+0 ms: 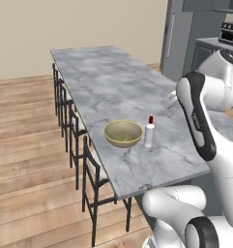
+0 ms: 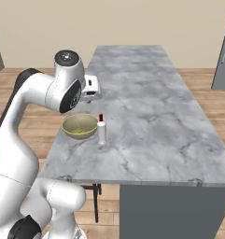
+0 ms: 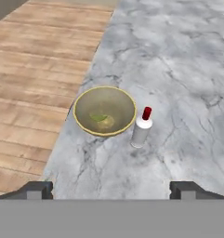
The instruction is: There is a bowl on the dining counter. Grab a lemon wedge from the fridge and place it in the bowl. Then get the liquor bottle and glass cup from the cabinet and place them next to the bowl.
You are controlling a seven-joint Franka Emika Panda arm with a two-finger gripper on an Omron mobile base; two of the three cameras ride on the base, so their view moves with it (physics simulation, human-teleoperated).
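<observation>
A simulated kitchen with a wood floor holds the long dining counter [image 1: 118, 92], its marbled top edged by dark stools [image 1: 84, 160] along one long side. Near that edge, toward the near end, sits one bowl [image 3: 104, 110] with one pale green lemon wedge [image 3: 99, 117] inside. One liquor bottle [image 3: 142, 127] stands upright just beside the bowl. So wedge and bottle look done; the glass cup remains. The gripper [image 3: 111, 188] hovers above, spread wide and holding nothing. The fridge [image 1: 178, 41] stands across from the long side without stools.
</observation>
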